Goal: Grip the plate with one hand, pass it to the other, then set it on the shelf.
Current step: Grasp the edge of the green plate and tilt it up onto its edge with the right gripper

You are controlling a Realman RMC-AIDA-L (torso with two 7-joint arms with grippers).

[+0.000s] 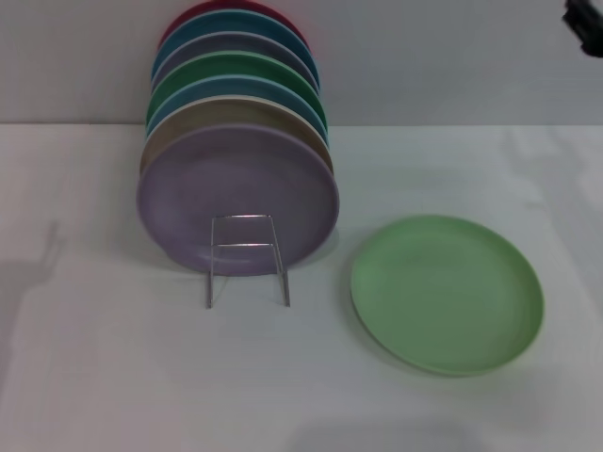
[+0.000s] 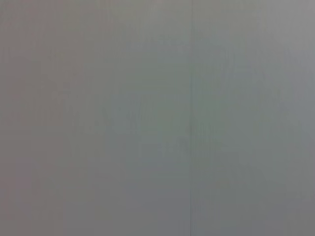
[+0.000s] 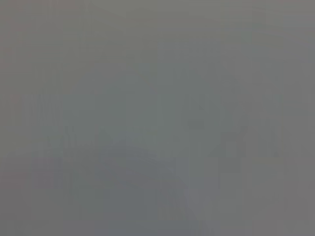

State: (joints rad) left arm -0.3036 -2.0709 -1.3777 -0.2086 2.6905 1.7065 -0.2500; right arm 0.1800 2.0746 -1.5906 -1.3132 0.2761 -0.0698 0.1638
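A light green plate (image 1: 447, 293) lies flat on the white worktop (image 1: 104, 367), untouched, just to the right of a thin wire shelf (image 1: 247, 260). The shelf's upright wire loop stands at the front. Behind the loop, a row of plates stands on edge, a lilac plate (image 1: 236, 198) foremost, then tan, blue, darker green, and others receding toward the wall. A small dark piece of the right claw (image 1: 584, 24) shows at the far upper right corner, well apart from the plate; whether its fingers are apart or together cannot be told. Both wrist views show only featureless grey.
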